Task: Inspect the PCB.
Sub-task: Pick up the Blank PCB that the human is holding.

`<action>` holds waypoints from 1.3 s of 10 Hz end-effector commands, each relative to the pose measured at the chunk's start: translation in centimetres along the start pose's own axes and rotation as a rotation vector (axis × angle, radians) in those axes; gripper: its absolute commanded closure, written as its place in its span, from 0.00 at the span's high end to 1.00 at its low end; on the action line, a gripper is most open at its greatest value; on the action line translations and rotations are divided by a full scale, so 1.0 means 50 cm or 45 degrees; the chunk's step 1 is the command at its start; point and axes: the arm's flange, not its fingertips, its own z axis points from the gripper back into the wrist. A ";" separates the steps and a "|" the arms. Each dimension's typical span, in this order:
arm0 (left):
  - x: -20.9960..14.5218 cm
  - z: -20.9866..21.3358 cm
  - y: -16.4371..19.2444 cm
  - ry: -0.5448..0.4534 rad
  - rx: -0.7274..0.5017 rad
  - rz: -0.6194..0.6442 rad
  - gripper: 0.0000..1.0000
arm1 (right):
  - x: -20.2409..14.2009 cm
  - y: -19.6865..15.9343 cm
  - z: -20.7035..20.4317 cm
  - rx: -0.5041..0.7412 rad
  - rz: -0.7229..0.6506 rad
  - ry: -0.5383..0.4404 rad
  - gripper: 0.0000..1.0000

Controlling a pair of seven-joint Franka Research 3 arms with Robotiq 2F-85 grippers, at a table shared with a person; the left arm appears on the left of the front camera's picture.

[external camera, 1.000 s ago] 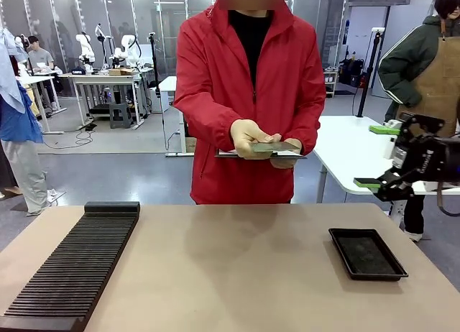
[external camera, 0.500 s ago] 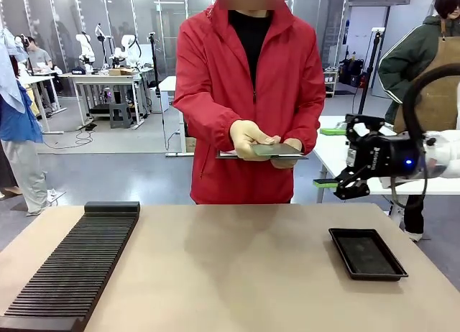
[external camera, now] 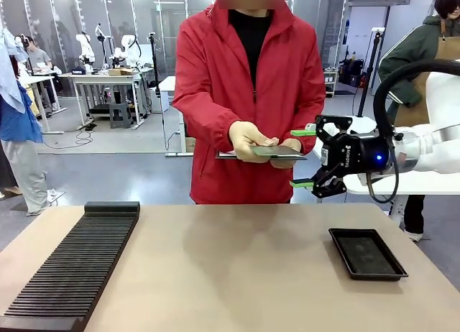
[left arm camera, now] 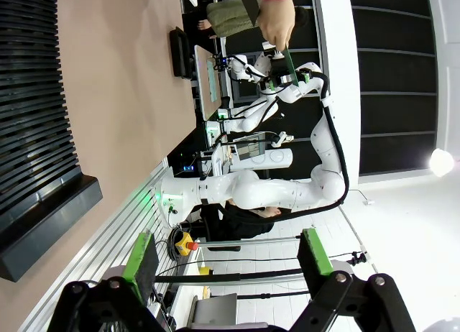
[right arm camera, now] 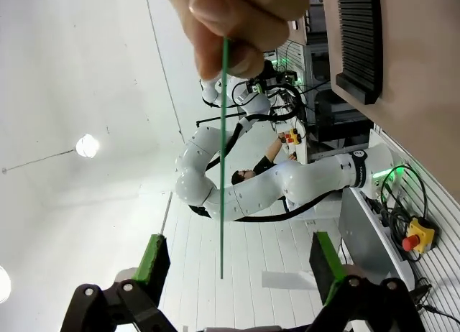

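Observation:
A person in a red jacket holds the PCB (external camera: 279, 151) flat at waist height beyond the table's far edge, with both hands (external camera: 249, 140) on it. My right gripper (external camera: 302, 158) has come in from the right and stands open, one green pad above and one below the PCB's right end. In the right wrist view the PCB (right arm camera: 222, 167) is a thin green line seen edge-on, pinched by the person's fingers (right arm camera: 237, 19). Its free end hangs between my right gripper (right arm camera: 237, 269) pads, touching neither. My left gripper (left arm camera: 226, 264) is open and holds nothing.
A long black slotted rack (external camera: 72, 264) lies on the table's left side. On the right sits a shallow black tray (external camera: 366, 254). The tan table (external camera: 230, 267) has free room in the middle. Another person in an apron stands at the far right (external camera: 424, 66).
My right arm has swung left from the picture's right edge, bringing its open fingers up to the PCB's right end. The person has kept the PCB still.

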 end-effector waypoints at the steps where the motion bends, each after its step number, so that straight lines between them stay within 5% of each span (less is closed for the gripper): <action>1: 0.000 0.000 -0.002 0.000 0.002 -0.003 1.00 | 0.017 0.018 -0.024 0.004 -0.049 -0.015 1.00; 4: 0.000 0.000 -0.002 0.000 0.002 -0.003 1.00 | 0.020 0.018 -0.036 0.026 -0.052 -0.001 0.91; 11: 0.000 0.000 -0.002 0.000 0.002 -0.003 1.00 | 0.021 0.009 -0.035 0.052 -0.067 -0.023 0.22; 12: 0.000 0.000 -0.002 0.000 0.002 -0.003 1.00 | 0.020 0.009 -0.035 0.058 -0.068 -0.019 0.26; 13: 0.000 0.000 -0.002 0.000 0.002 -0.003 1.00 | 0.020 0.010 -0.035 0.062 -0.068 -0.015 0.02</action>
